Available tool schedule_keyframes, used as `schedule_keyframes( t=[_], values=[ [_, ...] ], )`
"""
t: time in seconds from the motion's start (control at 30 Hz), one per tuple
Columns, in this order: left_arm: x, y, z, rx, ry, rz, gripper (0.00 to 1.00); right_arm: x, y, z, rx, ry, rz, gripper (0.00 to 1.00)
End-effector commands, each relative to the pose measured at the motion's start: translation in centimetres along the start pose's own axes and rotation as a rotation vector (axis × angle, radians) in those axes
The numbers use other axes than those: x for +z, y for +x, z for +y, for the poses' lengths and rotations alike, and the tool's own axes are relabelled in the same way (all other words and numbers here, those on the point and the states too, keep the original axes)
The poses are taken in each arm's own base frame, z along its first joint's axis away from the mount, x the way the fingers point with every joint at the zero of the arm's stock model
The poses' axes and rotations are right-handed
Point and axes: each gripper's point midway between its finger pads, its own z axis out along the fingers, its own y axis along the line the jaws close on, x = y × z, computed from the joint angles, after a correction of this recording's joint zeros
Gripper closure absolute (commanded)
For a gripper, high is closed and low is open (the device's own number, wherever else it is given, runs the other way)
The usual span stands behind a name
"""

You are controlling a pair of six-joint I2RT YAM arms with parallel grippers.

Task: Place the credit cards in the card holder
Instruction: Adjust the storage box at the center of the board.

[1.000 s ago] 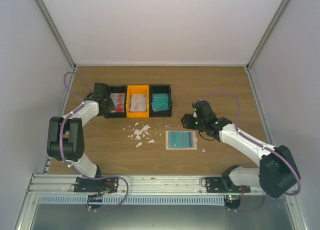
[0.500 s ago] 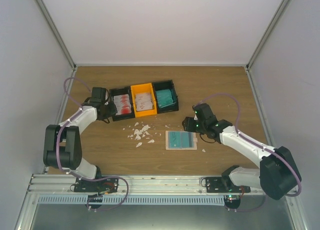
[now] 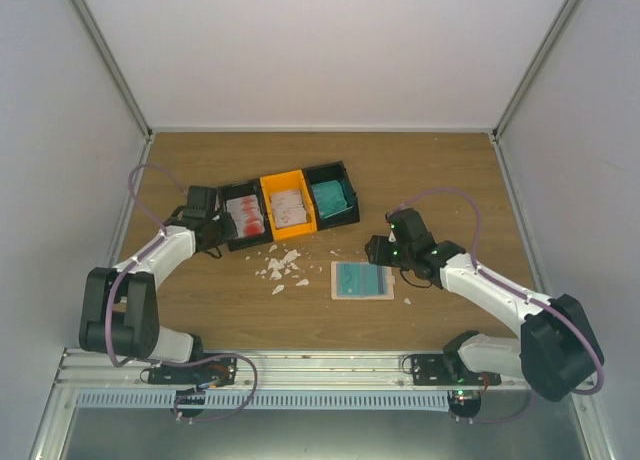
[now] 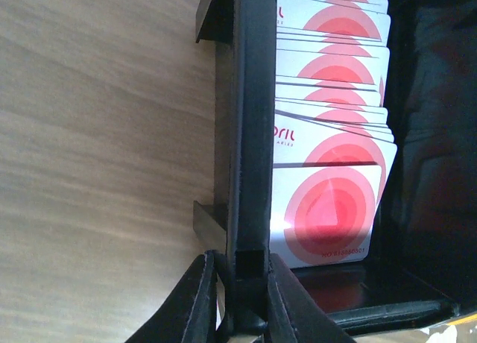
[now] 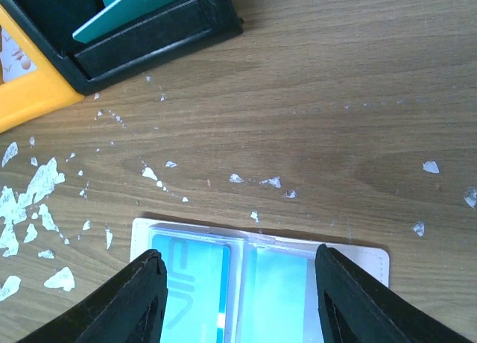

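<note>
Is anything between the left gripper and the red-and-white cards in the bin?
Yes. The left gripper is pinched on the side wall of the black bin, so that wall separates it from the red-and-white cards lying just inside.

The left gripper (image 4: 242,302) is pinching the side wall of the black bin (image 4: 253,119), with one of its fingers (image 4: 195,298) sitting outside the wall and the other inside. The wall is running straight ahead from between the fingertips. Ahead and to the right of the hand, inside the bin, the credit cards (image 4: 332,209) are overlapping in a row, white with red concentric circles, and the nearest one is showing small print along its near edge. To the left of the hand, the wooden table (image 4: 97,171) is showing slightly blurred grain.
</note>
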Motion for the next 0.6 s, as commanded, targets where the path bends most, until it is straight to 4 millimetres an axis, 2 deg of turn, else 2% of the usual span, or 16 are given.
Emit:
schedule_keyframes(
  t=[0.0, 0.07, 0.17, 0.3, 0.33, 0.43, 0.57],
  values=[
    [-0.8, 3.0, -0.9, -0.046, 0.040, 0.062, 0.92, -0.3, -0.2, 0.3, 0.009, -0.013, -0.025, 0.45],
    [-1.3, 3.7, -1.4, -0.062, 0.048, 0.068, 0.85, -0.2, -0.2, 0.4, 0.009, -0.014, -0.024, 0.45],
    [-2.2, 3.6, -2.2, -0.051, 0.054, 0.056, 0.71, -0.2, -0.4, 0.6, 0.007, -0.023, -0.028, 0.45],
    [-4.7, 0.9, -3.3, 0.014, 0.011, -0.045, 0.59, -0.2, -0.6, 1.3, -0.003, -0.053, -0.028, 0.45],
    [-5.6, 0.1, -4.1, 0.045, 0.014, -0.073, 0.56, -0.1, -0.7, 1.6, -0.005, -0.067, -0.027, 0.45],
    [-8.0, -1.7, -8.8, 0.217, 0.116, -0.141, 0.49, 0.4, -0.6, 2.5, -0.016, -0.108, -0.016, 0.45],
    [-9.2, -1.0, -16.9, 0.540, 0.324, -0.114, 0.42, 1.5, -0.7, 4.0, -0.033, -0.154, -0.002, 0.45]
  ],
)
